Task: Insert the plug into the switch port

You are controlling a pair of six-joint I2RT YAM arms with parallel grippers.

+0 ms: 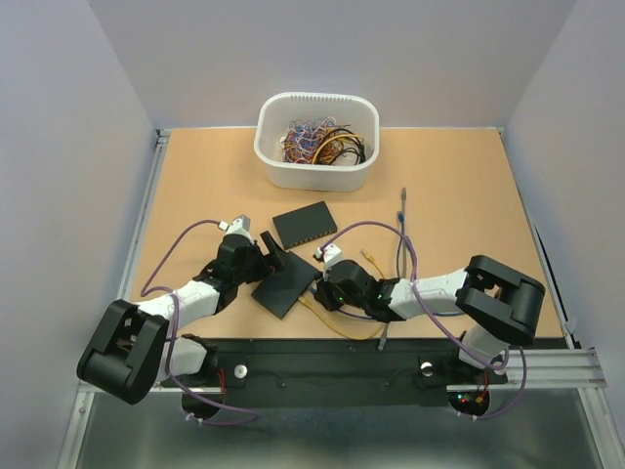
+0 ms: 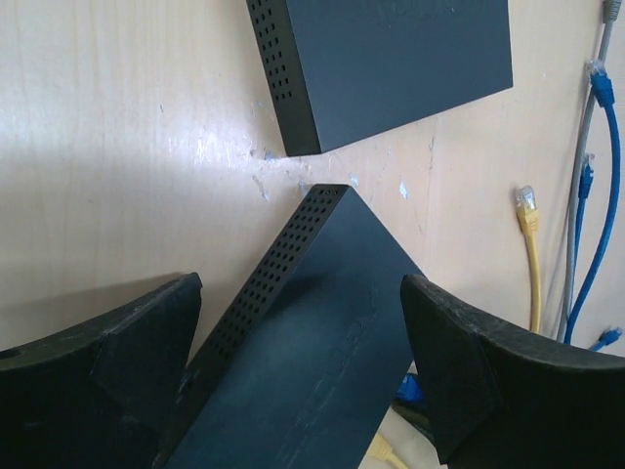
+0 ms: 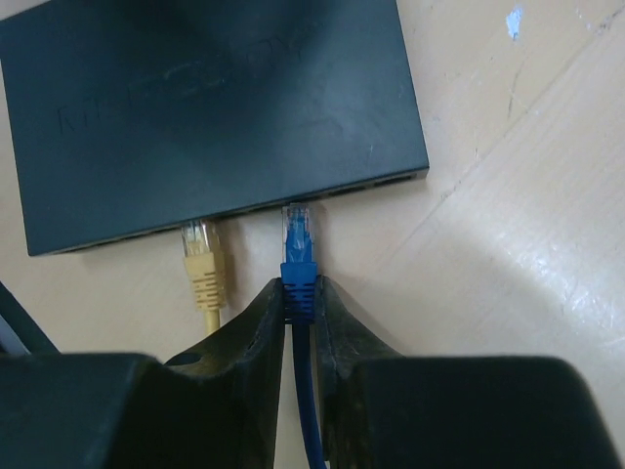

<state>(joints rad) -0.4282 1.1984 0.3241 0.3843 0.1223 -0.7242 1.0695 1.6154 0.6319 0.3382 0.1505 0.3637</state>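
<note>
A black switch (image 1: 286,285) lies on the wooden table, port face towards the right arm. My right gripper (image 1: 316,287) is shut on a blue plug (image 3: 298,262); its clear tip sits at the port face of the switch (image 3: 215,107). The right gripper (image 3: 300,290) holds the plug by its boot. A yellow plug (image 3: 203,262) sits at a port just left of it. My left gripper (image 1: 270,252) straddles the switch (image 2: 312,342) at its far corner, with its fingers (image 2: 117,362) wide open.
A second black switch (image 1: 304,225) lies just beyond, and shows in the left wrist view (image 2: 391,59). A white basket (image 1: 269,161) of tangled cables stands at the back. Loose grey and blue cables (image 1: 401,230) and a yellow cable (image 2: 532,254) lie to the right.
</note>
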